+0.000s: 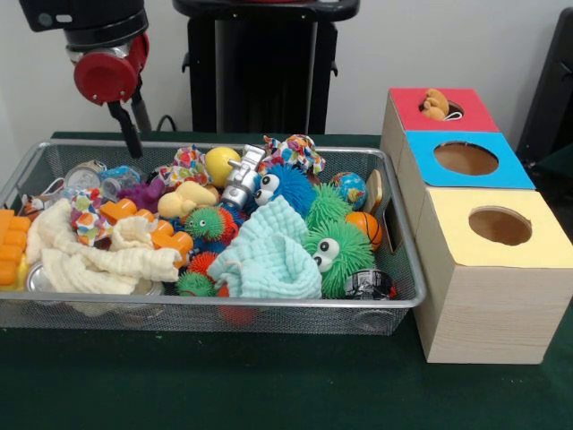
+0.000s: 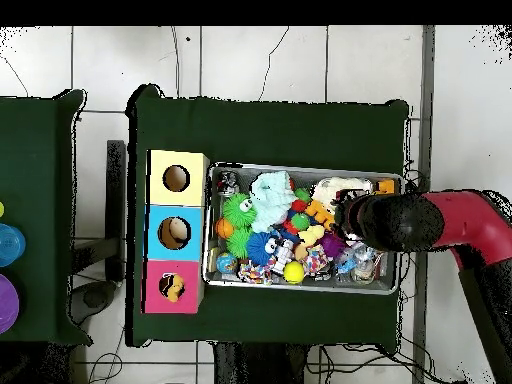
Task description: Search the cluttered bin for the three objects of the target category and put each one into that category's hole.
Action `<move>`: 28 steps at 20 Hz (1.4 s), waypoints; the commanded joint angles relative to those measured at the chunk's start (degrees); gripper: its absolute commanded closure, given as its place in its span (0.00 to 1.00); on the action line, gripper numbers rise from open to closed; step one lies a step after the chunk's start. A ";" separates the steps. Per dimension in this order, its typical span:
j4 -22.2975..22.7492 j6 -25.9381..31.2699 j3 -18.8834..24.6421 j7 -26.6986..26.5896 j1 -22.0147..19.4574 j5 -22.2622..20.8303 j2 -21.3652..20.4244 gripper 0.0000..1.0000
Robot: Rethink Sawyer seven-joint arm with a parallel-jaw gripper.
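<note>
Currently the wire mesh bin (image 1: 405, 296) sits on the green table (image 1: 269, 394), packed with clutter. Gripper (image 1: 131, 136) hangs over the bin's back corner, at the picture's left in front view, above a small clear jar (image 1: 119, 178); only a dark finger shows, but the jaws are released. In overhead view the red and black arm (image 2: 440, 222) covers that end of the bin.

One orange-brown toy figure (image 1: 436, 104) rests in the red-panelled hole (image 1: 453, 111), poking out. A pale yellow lumpy figure (image 1: 185, 199) lies in the bin's middle, just beside the silver toy robot (image 1: 240, 179) and yellow ball (image 1: 220, 164).

Also in bin: green fuzzy balls (image 1: 336, 249), blue fuzzy ball (image 1: 282, 186), mint cloth (image 1: 269, 255), cream cloth (image 1: 98, 260), orange plastic blocks (image 1: 12, 246). Blue-panelled hole (image 1: 466, 159) and yellow-panelled hole (image 1: 500, 225) sit beside the red one.
</note>
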 commanded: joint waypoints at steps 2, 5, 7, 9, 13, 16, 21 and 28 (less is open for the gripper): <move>-7.59 5.29 -1.50 -21.19 0.88 -4.97 3.74 0.00; -8.94 5.74 -1.64 -22.44 0.78 -3.91 4.63 0.00; -8.37 5.66 -1.62 -22.36 1.00 -3.43 4.61 0.00; -7.31 5.32 -1.02 -22.56 0.99 -2.78 4.47 0.00; -6.59 6.15 0.81 -27.38 1.31 -2.39 4.87 0.00; -4.09 5.56 1.98 -30.32 1.15 -2.95 4.83 0.00; 0.42 3.50 2.95 -32.43 0.59 -3.88 4.68 0.00; 4.12 0.33 2.59 -32.03 1.30 -5.15 4.77 0.00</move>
